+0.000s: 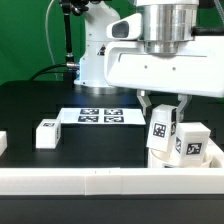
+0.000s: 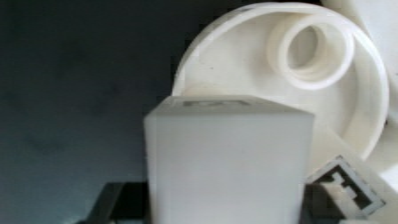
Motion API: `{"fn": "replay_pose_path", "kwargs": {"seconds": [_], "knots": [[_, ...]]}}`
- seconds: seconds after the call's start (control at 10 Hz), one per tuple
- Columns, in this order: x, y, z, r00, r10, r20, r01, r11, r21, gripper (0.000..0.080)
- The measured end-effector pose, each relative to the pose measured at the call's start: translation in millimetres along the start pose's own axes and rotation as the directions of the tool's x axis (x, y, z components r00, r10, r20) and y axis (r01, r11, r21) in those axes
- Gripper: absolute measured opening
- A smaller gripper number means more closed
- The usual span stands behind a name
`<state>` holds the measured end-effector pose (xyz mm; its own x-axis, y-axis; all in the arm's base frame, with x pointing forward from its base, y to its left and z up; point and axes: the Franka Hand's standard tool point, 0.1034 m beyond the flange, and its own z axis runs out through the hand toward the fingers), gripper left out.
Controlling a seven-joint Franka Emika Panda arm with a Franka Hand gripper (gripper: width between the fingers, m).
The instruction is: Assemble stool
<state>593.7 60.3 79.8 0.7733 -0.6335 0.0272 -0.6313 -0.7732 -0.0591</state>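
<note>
No words, numbers or brand marks legible anywhere. Signs include black-and-white square tags on the held leg (image 1: 160, 136) in the gripper (image 1: 163, 119), on the neighbouring leg (image 1: 192, 148) just beside it, and on the marker board (image 1: 100, 116), apart from both.

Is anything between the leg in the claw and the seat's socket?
Nothing visible does. The claw grips the white blocky plastic leg; in the wrist view the round white plastic disc seat lies right beyond it, its socket open and uncovered.
</note>
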Motion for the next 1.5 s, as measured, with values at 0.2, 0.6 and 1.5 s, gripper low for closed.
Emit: {"fn": "replay_pose_path", "kwargs": {"seconds": [0.2, 0.6, 1.5], "knots": [[-0.9, -0.9, 0.1, 0.990, 0.143, 0.013, -0.143, 0.990, 0.011, 0.0337], [-2.7, 0.9, 1.5, 0.858, 0.511, 0.056, -0.513, 0.857, 0.035, 0.0337], [-9.8, -7.6, 0.7, 0.396, 0.908, 0.137, -0.918, 0.397, 0.020, 0.0584]]}}
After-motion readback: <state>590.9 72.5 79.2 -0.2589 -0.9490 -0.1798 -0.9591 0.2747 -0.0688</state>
